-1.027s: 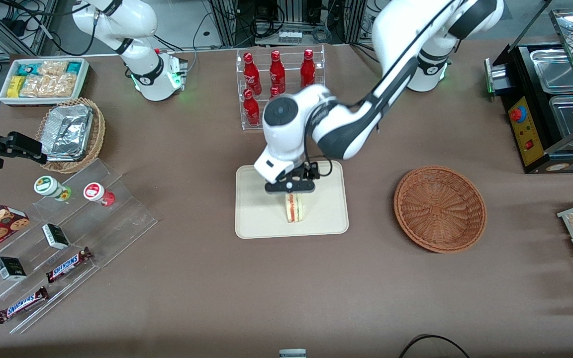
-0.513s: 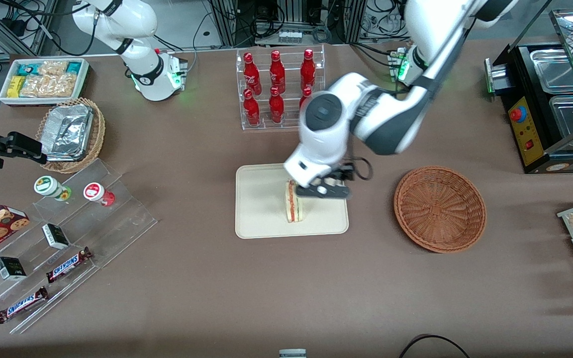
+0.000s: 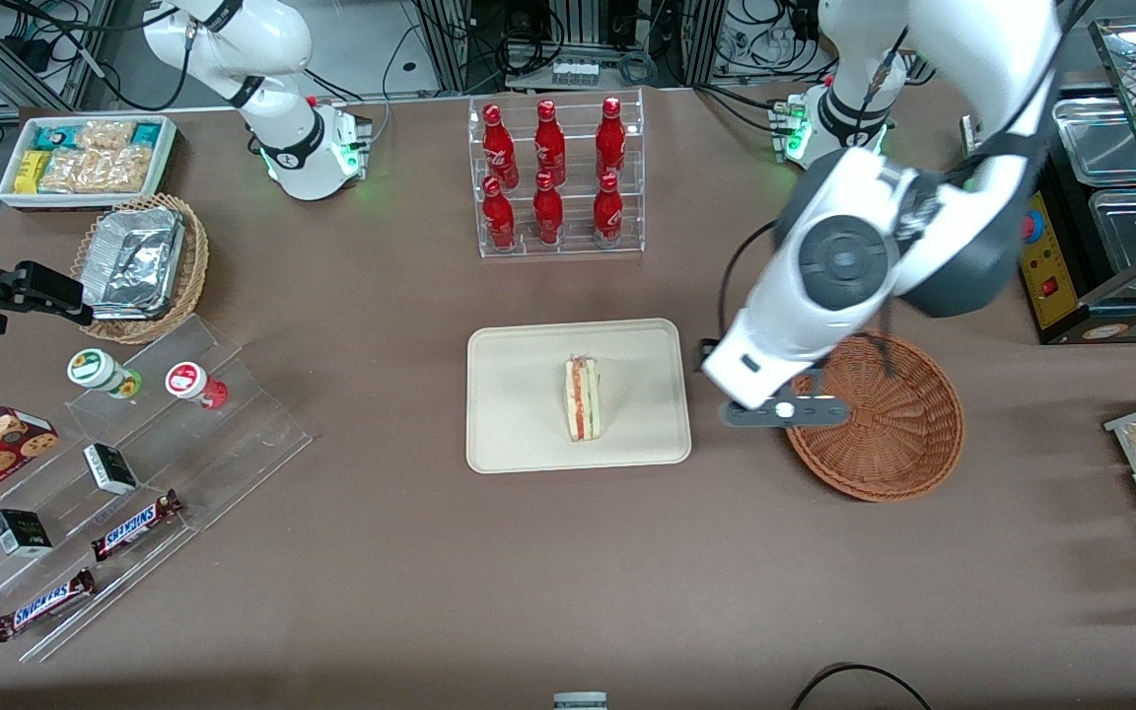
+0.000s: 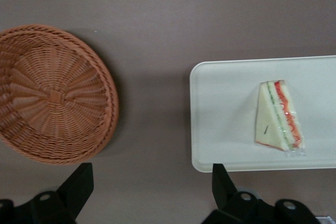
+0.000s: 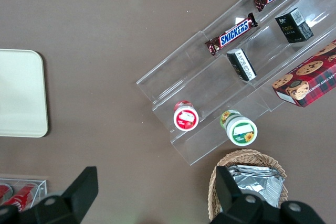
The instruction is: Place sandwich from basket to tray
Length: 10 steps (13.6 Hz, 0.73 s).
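The sandwich (image 3: 583, 398) lies on the cream tray (image 3: 519, 444) near its middle, free of any grip; the left wrist view shows it too (image 4: 278, 115) on the tray (image 4: 220, 108). The reddish-brown basket (image 3: 888, 444) stands empty beside the tray, toward the working arm's end; it also shows in the left wrist view (image 4: 50, 93). My left gripper (image 3: 785, 411) hangs high over the gap between tray and basket, by the basket's rim. In the left wrist view the gripper (image 4: 152, 182) is open wide and holds nothing.
A clear rack of red bottles (image 3: 553, 177) stands farther from the camera than the tray. A clear stepped shelf with snack bars and cups (image 3: 124, 463), a foil-filled basket (image 3: 139, 261) and a white snack bin (image 3: 85, 158) lie toward the parked arm's end. A black food warmer (image 3: 1091, 197) stands at the working arm's end.
My gripper let go of the sandwich on the tray, rose and swung away toward the basket. The sandwich stays on the tray.
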Motion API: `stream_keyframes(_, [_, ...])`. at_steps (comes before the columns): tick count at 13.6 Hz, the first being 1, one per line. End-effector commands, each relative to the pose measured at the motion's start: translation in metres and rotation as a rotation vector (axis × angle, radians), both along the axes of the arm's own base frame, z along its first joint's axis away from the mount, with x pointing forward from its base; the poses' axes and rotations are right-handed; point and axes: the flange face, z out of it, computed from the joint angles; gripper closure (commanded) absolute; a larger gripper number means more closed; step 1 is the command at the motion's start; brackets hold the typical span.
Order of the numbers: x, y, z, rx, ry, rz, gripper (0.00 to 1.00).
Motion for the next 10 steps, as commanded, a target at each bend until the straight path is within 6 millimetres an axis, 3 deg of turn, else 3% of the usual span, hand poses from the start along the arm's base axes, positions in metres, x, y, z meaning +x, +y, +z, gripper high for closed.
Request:
stream_keyframes(1, [-0.007,0.043,0.017,0.006,0.052,-0.053,0.00])
stream_keyframes(3, [-0.007,0.068,0.025,-0.016,0.066,-0.014,0.00])
stream_keyframes(4, [-0.022,0.074,0.032,-0.019,0.055,-0.005,0.00])
stream_keyframes(5, [-0.027,0.101,0.039,-0.030,0.034,0.024,0.00])
stream_keyframes(7, [-0.043,0.129,0.055,-0.057,0.031,0.009,0.00])
stream_keyframes(10, [-0.067,0.144,0.086,-0.036,0.061,0.009,0.00])
